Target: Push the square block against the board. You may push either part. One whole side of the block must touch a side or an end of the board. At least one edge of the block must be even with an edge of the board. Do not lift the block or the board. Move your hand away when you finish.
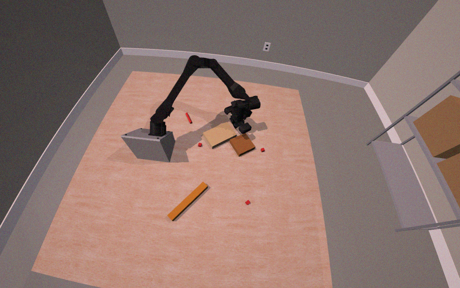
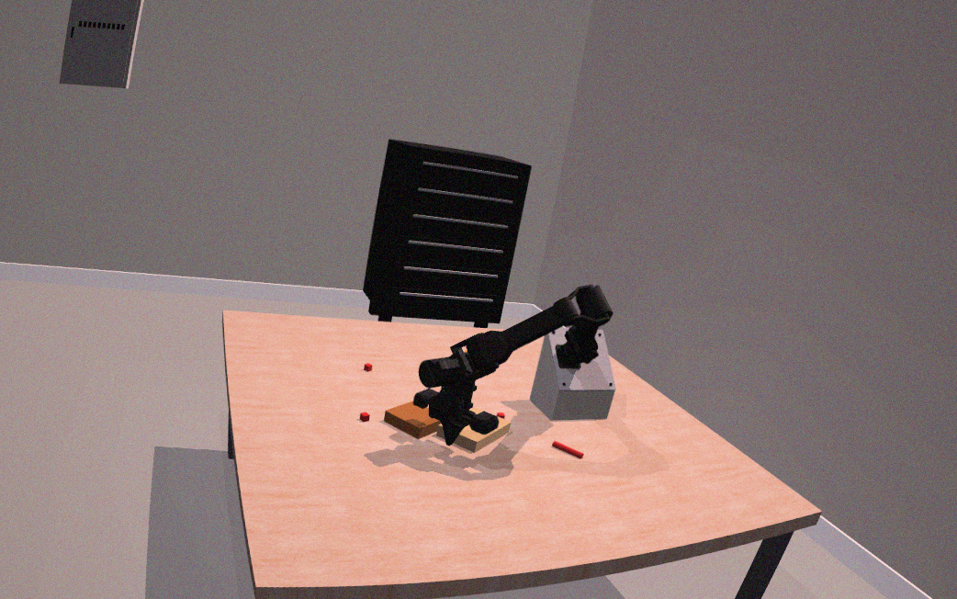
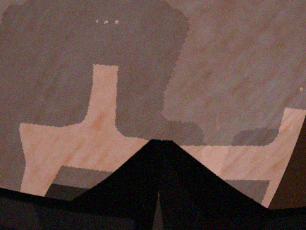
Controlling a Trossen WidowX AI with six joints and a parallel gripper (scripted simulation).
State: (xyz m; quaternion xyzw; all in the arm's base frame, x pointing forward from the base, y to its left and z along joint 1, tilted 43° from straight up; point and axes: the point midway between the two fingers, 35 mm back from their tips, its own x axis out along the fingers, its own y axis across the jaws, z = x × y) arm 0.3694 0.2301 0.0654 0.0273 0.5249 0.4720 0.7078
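Observation:
A brown square block (image 1: 241, 144) (image 2: 412, 418) lies flat near the middle of the table. A larger tan slab (image 1: 219, 134) (image 2: 487, 434) lies just to its left in the top view, with their near corners almost meeting. A long orange board (image 1: 187, 200) lies apart from both, nearer the front; it is hidden in the exterior view. My gripper (image 1: 237, 125) (image 2: 450, 439) (image 3: 159, 149) is shut and empty. It points down, low over the table at the far edges of the two blocks, near the gap between them. The wrist view shows mostly shadowed table top.
The arm's grey base (image 1: 149, 144) (image 2: 575, 381) stands left of the tan slab. A red stick (image 1: 188, 117) (image 2: 567, 449) and small red cubes (image 1: 200, 144) (image 1: 262, 149) (image 1: 247, 202) lie scattered. A black cabinet (image 2: 444, 240) stands behind the table.

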